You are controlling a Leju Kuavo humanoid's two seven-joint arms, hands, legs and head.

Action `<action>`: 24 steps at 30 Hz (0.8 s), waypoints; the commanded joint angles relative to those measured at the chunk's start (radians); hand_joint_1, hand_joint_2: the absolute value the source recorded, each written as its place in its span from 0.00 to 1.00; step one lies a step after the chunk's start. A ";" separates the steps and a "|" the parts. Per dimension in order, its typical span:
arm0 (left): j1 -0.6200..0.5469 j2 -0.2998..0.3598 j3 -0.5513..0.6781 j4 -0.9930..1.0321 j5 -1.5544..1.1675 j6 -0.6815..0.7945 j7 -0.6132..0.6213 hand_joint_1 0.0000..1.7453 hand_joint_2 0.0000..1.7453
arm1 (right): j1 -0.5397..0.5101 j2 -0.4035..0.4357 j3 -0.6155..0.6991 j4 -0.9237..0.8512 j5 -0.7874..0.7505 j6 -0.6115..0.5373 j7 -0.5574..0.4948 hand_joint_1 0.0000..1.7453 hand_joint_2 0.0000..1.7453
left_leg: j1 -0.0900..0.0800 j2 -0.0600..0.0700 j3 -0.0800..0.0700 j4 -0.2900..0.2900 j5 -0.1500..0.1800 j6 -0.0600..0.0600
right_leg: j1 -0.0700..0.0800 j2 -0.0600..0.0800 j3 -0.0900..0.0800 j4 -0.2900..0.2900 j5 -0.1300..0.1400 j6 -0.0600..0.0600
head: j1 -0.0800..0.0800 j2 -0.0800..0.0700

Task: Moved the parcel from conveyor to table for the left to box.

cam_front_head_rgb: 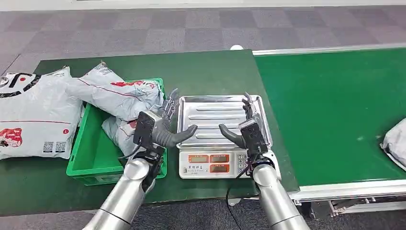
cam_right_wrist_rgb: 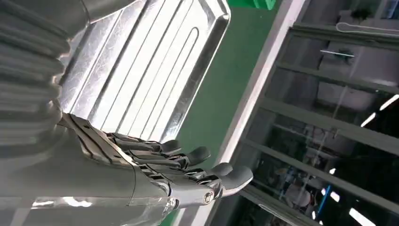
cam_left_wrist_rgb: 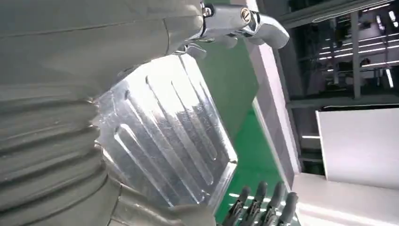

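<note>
We see both hands raised over the scale point(cam_front_head_rgb: 210, 163), which stands on the green table point(cam_front_head_rgb: 206, 72) between the crate point(cam_front_head_rgb: 91, 158) and the conveyor point(cam_front_head_rgb: 330, 110). Our left hand point(cam_front_head_rgb: 155, 127) hangs at the left edge of the steel tray point(cam_front_head_rgb: 215, 120), fingers spread and holding nothing, thumb pointing in over the tray. Our right hand point(cam_front_head_rgb: 246, 127) mirrors it at the tray's right edge, fingers apart and empty, thumb pointing inward. In the right wrist view the fingers point(cam_right_wrist_rgb: 188, 157) lie straight, side by side, above the ribbed tray point(cam_right_wrist_rgb: 141, 70). In the left wrist view the tray point(cam_left_wrist_rgb: 169, 136) shows past the thumb. One parcel point(cam_front_head_rgb: 396, 141) lies on the conveyor at its far right edge, well apart from both hands. Two grey bags point(cam_front_head_rgb: 119, 98) rest in the crate, the upper one hanging over its rim, and a large bag point(cam_front_head_rgb: 33, 115) lies on the table just left of the crate
</note>
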 commanded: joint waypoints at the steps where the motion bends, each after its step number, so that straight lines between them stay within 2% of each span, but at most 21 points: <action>1: -0.075 0.013 -0.034 0.178 -0.015 0.031 0.001 0.00 1.00 | -0.053 0.000 0.006 0.084 -0.006 0.007 0.017 0.00 1.00 | 0.000 0.001 0.003 -0.001 0.000 0.000 | 0.000 0.001 0.003 -0.001 0.000 -0.001 | 0.000 0.000; 24: -0.091 -0.002 -0.011 0.239 -0.023 0.041 -0.002 0.00 1.00 | -0.049 0.007 0.004 0.082 0.001 0.002 0.026 0.00 1.00 | 0.000 0.001 0.002 -0.001 0.000 0.000 | 0.000 0.001 0.002 -0.001 0.000 -0.001 | 0.000 0.000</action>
